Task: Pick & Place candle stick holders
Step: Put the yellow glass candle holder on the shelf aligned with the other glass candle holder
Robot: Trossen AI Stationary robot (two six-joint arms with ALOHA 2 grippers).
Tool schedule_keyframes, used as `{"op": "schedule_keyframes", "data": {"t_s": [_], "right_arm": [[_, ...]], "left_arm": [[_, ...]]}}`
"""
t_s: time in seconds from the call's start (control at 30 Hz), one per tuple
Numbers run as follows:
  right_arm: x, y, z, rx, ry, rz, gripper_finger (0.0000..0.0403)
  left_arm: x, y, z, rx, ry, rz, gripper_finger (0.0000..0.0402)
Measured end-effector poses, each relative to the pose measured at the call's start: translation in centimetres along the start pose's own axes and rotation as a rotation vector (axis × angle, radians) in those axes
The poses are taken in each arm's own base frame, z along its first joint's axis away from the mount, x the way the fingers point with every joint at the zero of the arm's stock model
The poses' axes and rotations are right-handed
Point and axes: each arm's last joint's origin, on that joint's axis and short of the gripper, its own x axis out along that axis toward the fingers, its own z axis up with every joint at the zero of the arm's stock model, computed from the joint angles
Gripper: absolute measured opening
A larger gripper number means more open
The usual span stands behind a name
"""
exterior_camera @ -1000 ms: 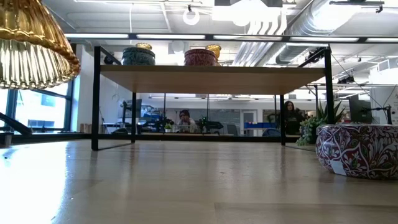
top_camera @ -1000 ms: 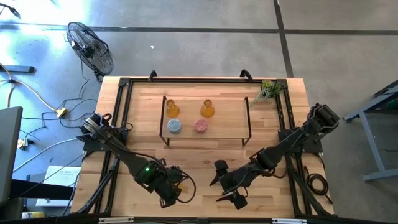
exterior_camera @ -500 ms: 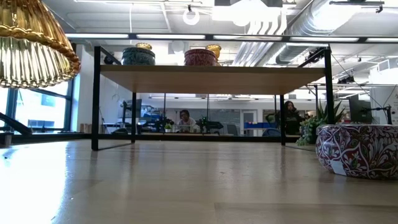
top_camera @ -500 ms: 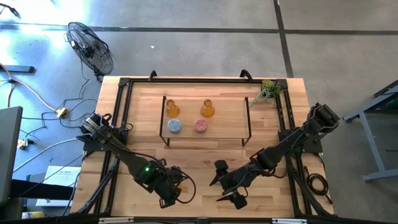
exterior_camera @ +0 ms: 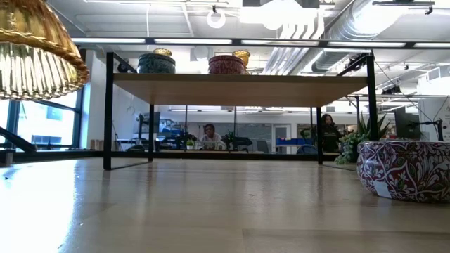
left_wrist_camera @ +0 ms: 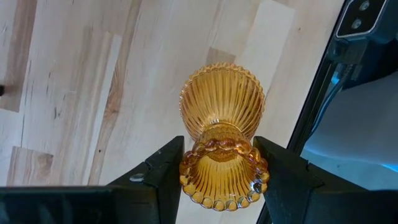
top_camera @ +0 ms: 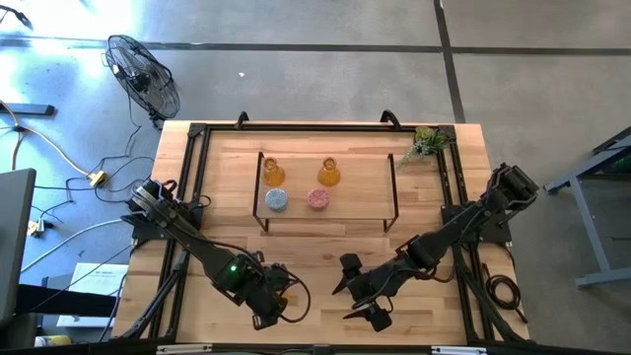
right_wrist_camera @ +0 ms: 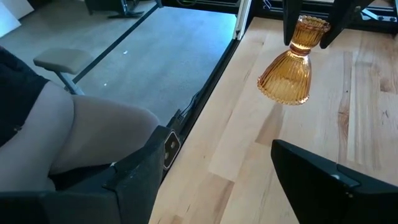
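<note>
My left gripper (top_camera: 271,314) is near the table's front edge, shut on an amber ribbed glass holder (left_wrist_camera: 222,102), which also shows in the right wrist view (right_wrist_camera: 288,74) and the low view (exterior_camera: 39,53). My right gripper (top_camera: 363,301) is open and empty beside it, to the right. Two amber holders (top_camera: 273,173) (top_camera: 329,174), a blue one (top_camera: 277,200) and a pink one (top_camera: 317,198) stand on a small black-framed shelf (top_camera: 385,187). A patterned squat holder (exterior_camera: 404,169) stands on the table; in the high view the right arm hides it. My left gripper pinches the amber holder's narrow neck (left_wrist_camera: 219,138), just under its beaded rim, between its two fingers (left_wrist_camera: 163,168). The fingers come from above, pointing down. The holder hangs below them, wide ribbed end down and a little tilted, clear of the table.
A green plant sprig (top_camera: 426,144) lies at the table's far right corner. Black rails (top_camera: 192,177) run along the table's sides. A fan (top_camera: 143,74) stands on the floor beyond the table. Someone's leg (right_wrist_camera: 62,124) shows off the table's edge.
</note>
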Motion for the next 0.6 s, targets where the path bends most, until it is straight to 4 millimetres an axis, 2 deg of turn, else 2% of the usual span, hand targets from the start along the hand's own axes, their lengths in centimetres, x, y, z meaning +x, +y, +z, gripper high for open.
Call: {"op": "schedule_keyframes", "data": {"t_s": [0.6], "right_arm": [[0.0,0.01,0.0,-0.001,0.0,0.0,0.0291]], "left_arm": [[-0.02,-0.02,-0.01,0.074,0.005,-0.006,0.0171]]}}
